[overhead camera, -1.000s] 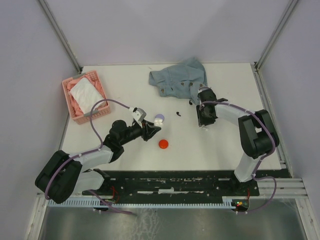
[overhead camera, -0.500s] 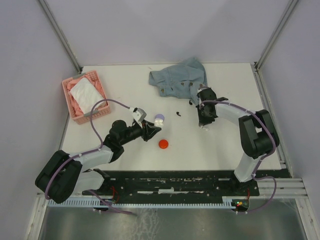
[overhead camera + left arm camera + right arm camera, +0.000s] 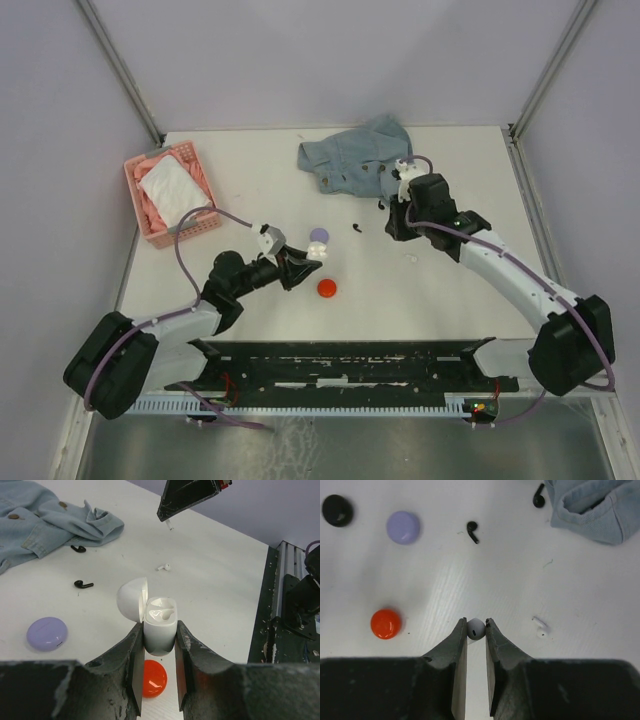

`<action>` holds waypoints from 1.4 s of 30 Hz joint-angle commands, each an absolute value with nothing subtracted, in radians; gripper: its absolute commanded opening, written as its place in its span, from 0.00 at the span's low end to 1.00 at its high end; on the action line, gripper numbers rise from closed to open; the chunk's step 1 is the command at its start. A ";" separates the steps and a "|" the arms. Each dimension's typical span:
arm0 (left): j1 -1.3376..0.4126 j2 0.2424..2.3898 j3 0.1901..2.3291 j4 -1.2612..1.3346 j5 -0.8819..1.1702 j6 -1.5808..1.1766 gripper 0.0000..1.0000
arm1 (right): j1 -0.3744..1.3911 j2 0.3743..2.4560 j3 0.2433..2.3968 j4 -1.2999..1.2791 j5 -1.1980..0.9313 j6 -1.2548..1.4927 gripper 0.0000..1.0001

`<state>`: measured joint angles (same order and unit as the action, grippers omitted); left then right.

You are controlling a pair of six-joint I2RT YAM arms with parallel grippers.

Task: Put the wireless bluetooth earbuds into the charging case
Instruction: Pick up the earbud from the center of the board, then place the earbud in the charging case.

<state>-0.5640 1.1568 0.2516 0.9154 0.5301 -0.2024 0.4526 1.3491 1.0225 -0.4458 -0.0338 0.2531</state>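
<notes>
left gripper (image 3: 159, 628): clamped on the body of the white charging case (image 3: 161, 612)
white charging case: upright between the two fingers; lid swung open toward 9 o'clock in the left wrist view; two moulded wells in view
right gripper (image 3: 476, 623): pinched on the held white earbud (image 3: 476, 629); raised off the table (image 3: 250, 170)
held white earbud: head caught between the fingertips; in the left wrist view its stem pokes out below them
loose white earbud (image 3: 540, 626): lying on the table; top view, near the right gripper at about 5 o'clock
near black earbud (image 3: 472, 531): on bare table, at 3 o'clock of the lilac case (image 3: 319, 236) in the top view
far black earbud (image 3: 538, 495): just beside the hem of the denim garment (image 3: 355, 155)
lilac case: shut; near the left gripper's tip, at 1 o'clock
red case (image 3: 327, 288): shut; at 6 o'clock of the lilac case, apart from it
denim garment: crumpled at the table's 12 o'clock edge
pink basket (image 3: 131, 188): at the table's 10 o'clock; a folded white cloth (image 3: 170, 187) lies in it
</notes>
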 commanded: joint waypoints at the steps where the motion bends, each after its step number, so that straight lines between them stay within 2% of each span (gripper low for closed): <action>1: -0.562 1.115 0.222 1.061 0.583 -0.168 0.03 | 0.528 1.237 1.008 -0.347 -0.026 0.226 0.12; 18: -0.561 1.151 0.256 1.188 0.663 -0.271 0.03 | 0.844 1.070 0.930 -0.042 0.051 0.133 0.12; 25: -0.569 1.144 0.255 1.231 0.666 -0.320 0.03 | 0.951 1.072 0.883 0.082 0.073 0.063 0.12; 42: -0.581 1.146 0.261 1.268 0.669 -0.376 0.04 | 1.077 1.138 0.846 0.164 0.179 -0.076 0.12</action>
<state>-0.5739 1.1511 0.2237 1.1885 0.6579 -0.3321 1.0557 1.1210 0.8528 0.0944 0.1268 -0.0284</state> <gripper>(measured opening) 0.338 0.231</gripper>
